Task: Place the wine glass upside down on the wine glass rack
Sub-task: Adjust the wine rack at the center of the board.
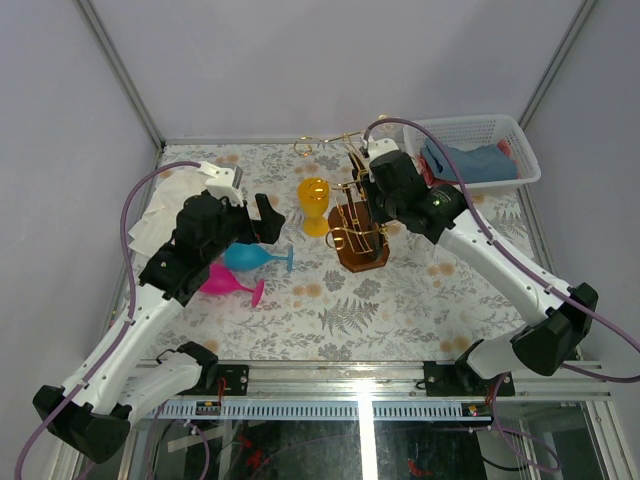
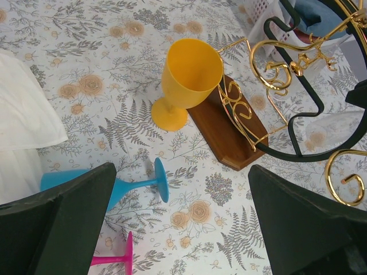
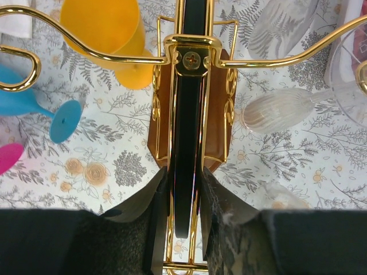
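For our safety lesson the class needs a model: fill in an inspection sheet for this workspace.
Surface: floral cloth, flat.
Job's things: rack upright; yellow glass upright beside it; blue glass, pink glass and clear glass lying down.
Clutter: basket holding blue cloth; white cloth.
Grippers: left gripper open, above blue glass; right gripper shut on rack's black bar.
Cables: purple cables, one each side.
Surroundings: grey walls.

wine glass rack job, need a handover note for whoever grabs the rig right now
Left gripper: open, empty, near the blue glass.
Right gripper: shut on the black bar of the wine glass rack.
The yellow glass stands upright beside the rack base; the pink glass and the blue one lie on their sides.
Done: no glass hung yet. Left: grasp one, hang it upside down.
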Robot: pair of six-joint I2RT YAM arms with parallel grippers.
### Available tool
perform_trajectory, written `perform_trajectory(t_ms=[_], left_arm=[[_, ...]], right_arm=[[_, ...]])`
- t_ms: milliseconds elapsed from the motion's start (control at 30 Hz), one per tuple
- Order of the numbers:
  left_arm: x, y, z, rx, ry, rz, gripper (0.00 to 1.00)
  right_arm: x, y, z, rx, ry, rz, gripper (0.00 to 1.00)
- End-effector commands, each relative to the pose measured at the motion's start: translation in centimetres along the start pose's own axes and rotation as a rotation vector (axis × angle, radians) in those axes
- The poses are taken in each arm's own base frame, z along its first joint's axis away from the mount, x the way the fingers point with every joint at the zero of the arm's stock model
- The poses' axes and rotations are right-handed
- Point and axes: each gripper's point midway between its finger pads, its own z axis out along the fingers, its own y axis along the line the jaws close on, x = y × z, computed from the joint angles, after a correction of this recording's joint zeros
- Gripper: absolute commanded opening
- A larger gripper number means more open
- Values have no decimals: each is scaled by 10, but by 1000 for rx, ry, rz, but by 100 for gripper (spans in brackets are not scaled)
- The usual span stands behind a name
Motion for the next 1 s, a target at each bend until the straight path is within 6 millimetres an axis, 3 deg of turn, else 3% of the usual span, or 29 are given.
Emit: perform_trajectory(t_ms=[0,467,600,700,967], left_arm=[[-11,1,2,-3,-49,-8,100],[-11,1,2,-2,-48,-8,100],[-10,1,2,0,-46,-7,100],[-10,1,2,-1,-46,-7,100],[-10,1,2,0,-45,-7,100]], right_arm=[[-11,-7,-18,-45,-12,-128,5],[-13,-41,-20,-68,12,-226,9],[-21,-35,-23,-129,-5,-227,21],[-30,-32,-27,-143,-28,-207,44],[-53,-32,-43,-116,-119,-76,66]])
